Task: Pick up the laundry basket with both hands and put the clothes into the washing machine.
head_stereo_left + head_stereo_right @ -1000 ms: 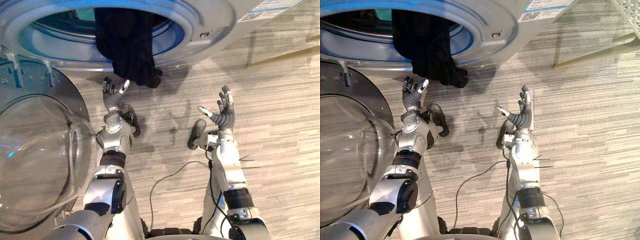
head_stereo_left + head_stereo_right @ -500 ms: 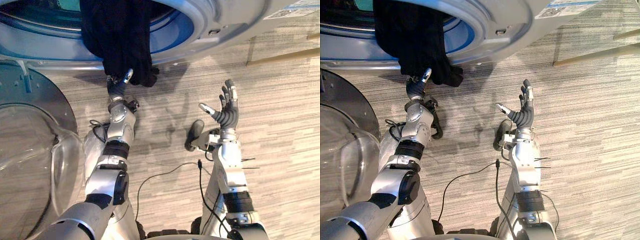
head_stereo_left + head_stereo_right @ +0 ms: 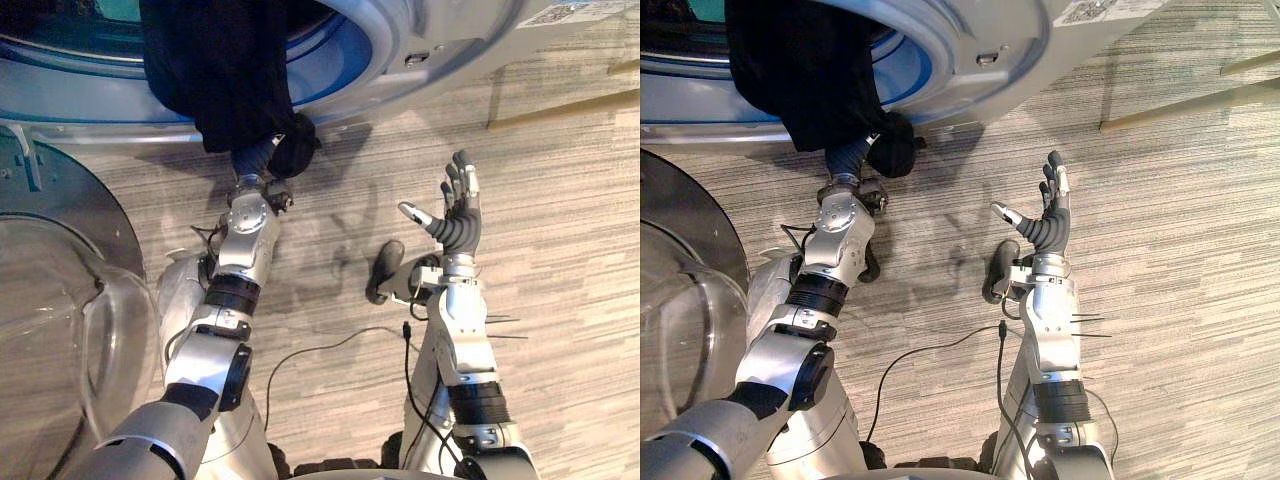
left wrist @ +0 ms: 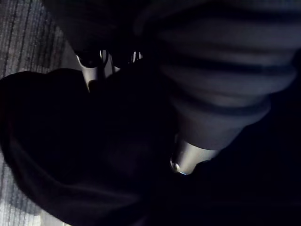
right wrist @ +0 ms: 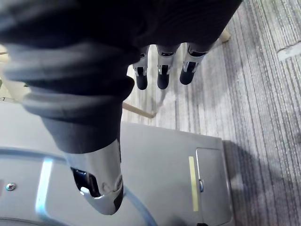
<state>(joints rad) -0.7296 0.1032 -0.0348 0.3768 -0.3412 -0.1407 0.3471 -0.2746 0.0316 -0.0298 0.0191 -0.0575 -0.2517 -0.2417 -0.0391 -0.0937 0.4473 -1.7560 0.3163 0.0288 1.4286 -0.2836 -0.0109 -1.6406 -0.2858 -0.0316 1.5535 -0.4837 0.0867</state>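
A black garment (image 3: 220, 70) hangs out of the washing machine's round opening (image 3: 350, 60) and over its lower rim. My left hand (image 3: 255, 158) is at the garment's bunched lower end, fingers curled into the cloth. In the left wrist view the dark cloth (image 4: 94, 155) wraps around the fingers (image 4: 89, 70) and thumb (image 4: 188, 160). My right hand (image 3: 455, 215) stands open above the floor to the right, fingers straight and empty. In the right wrist view its fingers (image 5: 162, 70) point toward the machine's grey front (image 5: 164, 155).
The machine's glass door (image 3: 60, 330) hangs open at the left, close beside my left arm. A pale wooden leg (image 3: 1180, 105) crosses the striped carpet (image 3: 560, 250) at the upper right.
My left hand has moved forward to the garment's lower end, and its fingers have curled into the cloth. The right hand has stayed open. The camera has shifted.
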